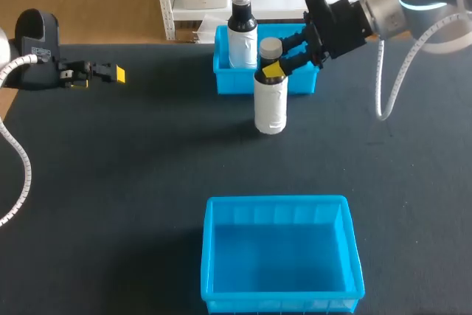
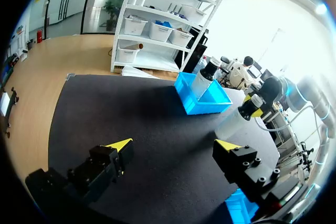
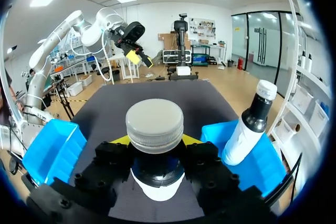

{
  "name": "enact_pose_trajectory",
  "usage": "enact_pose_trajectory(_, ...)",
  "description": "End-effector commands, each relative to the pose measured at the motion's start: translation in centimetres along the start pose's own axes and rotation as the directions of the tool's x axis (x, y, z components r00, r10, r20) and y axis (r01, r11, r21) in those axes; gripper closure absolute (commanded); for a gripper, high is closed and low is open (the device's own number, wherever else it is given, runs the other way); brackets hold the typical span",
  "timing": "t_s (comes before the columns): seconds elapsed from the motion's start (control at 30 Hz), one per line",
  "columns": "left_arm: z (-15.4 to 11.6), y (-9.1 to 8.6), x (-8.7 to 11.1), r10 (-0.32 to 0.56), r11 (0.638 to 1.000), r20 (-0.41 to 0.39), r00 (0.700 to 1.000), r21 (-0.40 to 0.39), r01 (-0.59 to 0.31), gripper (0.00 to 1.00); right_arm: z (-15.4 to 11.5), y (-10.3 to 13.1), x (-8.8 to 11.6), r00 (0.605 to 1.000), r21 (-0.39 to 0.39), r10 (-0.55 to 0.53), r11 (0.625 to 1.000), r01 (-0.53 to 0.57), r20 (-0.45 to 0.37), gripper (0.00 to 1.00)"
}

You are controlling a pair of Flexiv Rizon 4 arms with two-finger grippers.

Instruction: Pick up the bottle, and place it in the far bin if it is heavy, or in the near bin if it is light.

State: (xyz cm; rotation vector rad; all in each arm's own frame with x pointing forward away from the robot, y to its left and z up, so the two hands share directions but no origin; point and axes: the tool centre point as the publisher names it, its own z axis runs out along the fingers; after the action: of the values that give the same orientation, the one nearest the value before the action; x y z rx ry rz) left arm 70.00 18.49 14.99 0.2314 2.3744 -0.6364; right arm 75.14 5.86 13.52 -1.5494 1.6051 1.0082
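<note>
Nearest to the camera sat the near bin [image 1: 276, 201], a blue tub with nothing in it, at the front edge of the dark table [image 1: 133, 167]. Across the table, at its back edge, stood the far bin [image 1: 232, 81], smaller in the head view and already holding a second bottle [image 1: 242, 35], upright in its left end. The bottle [image 1: 271, 105] to be sorted, white-bodied with a pale cap [image 3: 155, 124], stood on the table just in front of the far bin, apart from the near bin.

From the right side the arm reached in, and the right gripper [image 1: 274, 66] sat around the neck just under the cap. In the right wrist view its fingers appeared to be pressed against the neck from both sides, so I took it as grasping the bottle, though the contact itself was hard to make out. The left gripper [image 2: 175, 148] hung over the table's left end with its fingers spread wide and nothing between them.

From where I stood, the hold looked like the weak point. With so high and narrow a grip, a heavy body might swing below the fingers or slide through them on the lift. Because the far bin was so close, a tilted bottle could catch its front wall. If it went into that bin, it could knock the second bottle over.
</note>
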Motion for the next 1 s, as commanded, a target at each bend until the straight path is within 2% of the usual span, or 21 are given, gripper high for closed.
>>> enact_pose_trajectory(0.03,0.0,0.0,0.0,0.0,1.0,0.0,1.0,0.0,0.0,0.0,-1.4,0.9,-1.4,1.0,0.02,-0.012,1.0,0.012,-0.012,1.0)
enact_pose_trajectory(0.3,0.0,0.0,0.0,0.0,1.0,0.0,1.0,0.0,0.0,0.0,-3.5,1.2,-3.8,0.999,0.051,-0.038,0.998,0.039,-0.016,1.0)
enact_pose_trajectory(0.5,0.0,0.0,0.0,0.0,1.0,0.0,1.0,0.0,0.0,0.0,-4.8,1.6,-4.9,0.999,0.073,-0.046,0.996,0.048,-0.024,1.0)
enact_pose_trajectory(0.73,0.0,0.0,0.0,0.0,1.0,0.0,1.0,0.0,0.0,0.0,-6.7,1.9,-5.1,1.0,0.112,-0.026,0.993,0.027,-0.011,1.0)
enact_pose_trajectory(1.0,0.0,0.0,0.0,0.0,1.0,0.0,1.0,0.0,0.0,0.0,-10.2,2.2,-3.9,1.0,0.19,0.002,0.982,0.001,-0.013,1.0)
